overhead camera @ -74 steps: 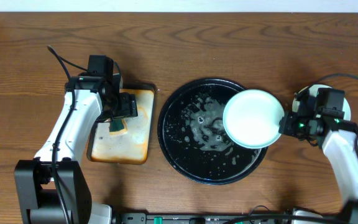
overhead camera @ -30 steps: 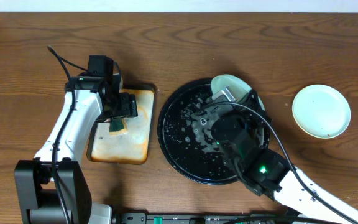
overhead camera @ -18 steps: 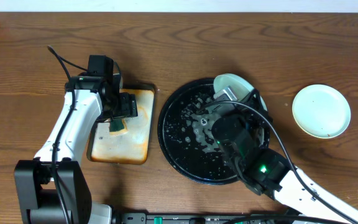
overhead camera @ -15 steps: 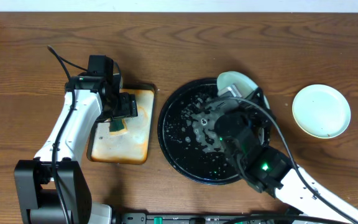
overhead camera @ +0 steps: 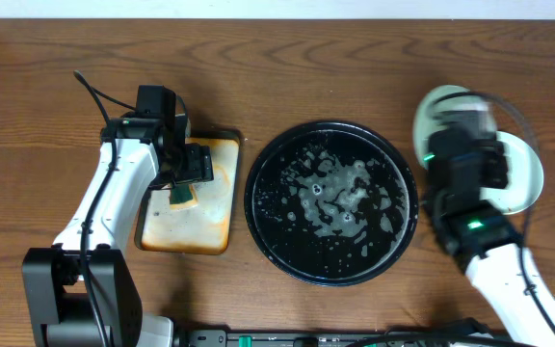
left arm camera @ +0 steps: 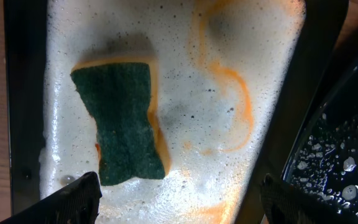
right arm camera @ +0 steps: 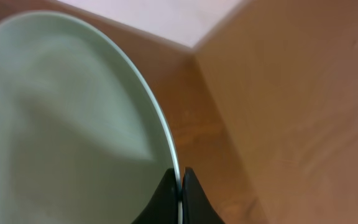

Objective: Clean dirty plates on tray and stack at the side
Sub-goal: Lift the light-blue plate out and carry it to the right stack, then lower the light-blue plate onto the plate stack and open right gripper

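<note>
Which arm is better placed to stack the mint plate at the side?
Right. The right gripper grips the held plate by its rim, beside the plate lying at the side; the left gripper hangs open over the sponge.

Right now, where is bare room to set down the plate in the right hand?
Bare wood runs along the far edge, beyond the black tray and cream tray. The black tray holds only suds. Crowded: the right side, where the right hand grips the mint plate beside a second plate; the gap between trays is narrow.

Bare table [overhead camera: 355,58] behind tray [overhead camera: 268,236] (rimmed obstacle)
</note>
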